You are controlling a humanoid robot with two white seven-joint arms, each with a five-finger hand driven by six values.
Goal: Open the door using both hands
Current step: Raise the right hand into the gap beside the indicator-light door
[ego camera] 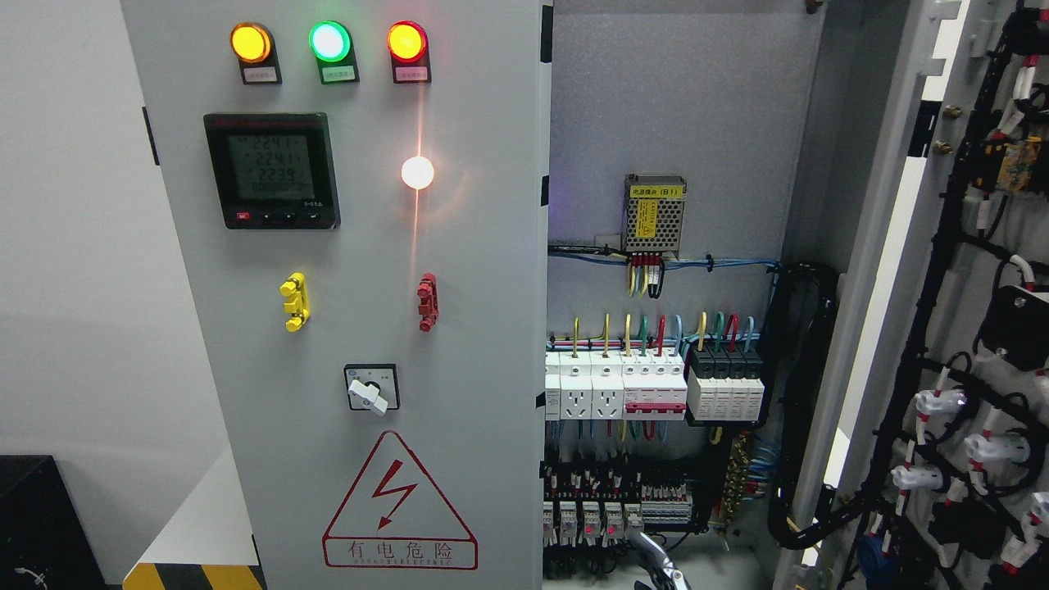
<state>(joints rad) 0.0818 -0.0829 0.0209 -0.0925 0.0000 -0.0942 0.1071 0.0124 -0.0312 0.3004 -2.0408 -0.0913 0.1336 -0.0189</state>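
Note:
The grey cabinet's left door [483, 270] stands closed. It carries four lit lamps [329, 41], a meter [271, 170], a yellow handle [293, 301], a red handle [427, 301] and a rotary switch [370, 388]. The right door [889, 270] is swung wide open to the right, its wired inner side facing me. A small silvery jointed part, probably a hand [658, 567], pokes up at the bottom edge in front of the open bay. It belongs to my right arm. No other arm shows.
The open bay shows a power supply [654, 215], rows of breakers [615, 385], terminals and coloured wires. Black cable bundles [934, 328] run down the open door. A black box [37, 516] and striped floor tape [192, 576] lie at the lower left.

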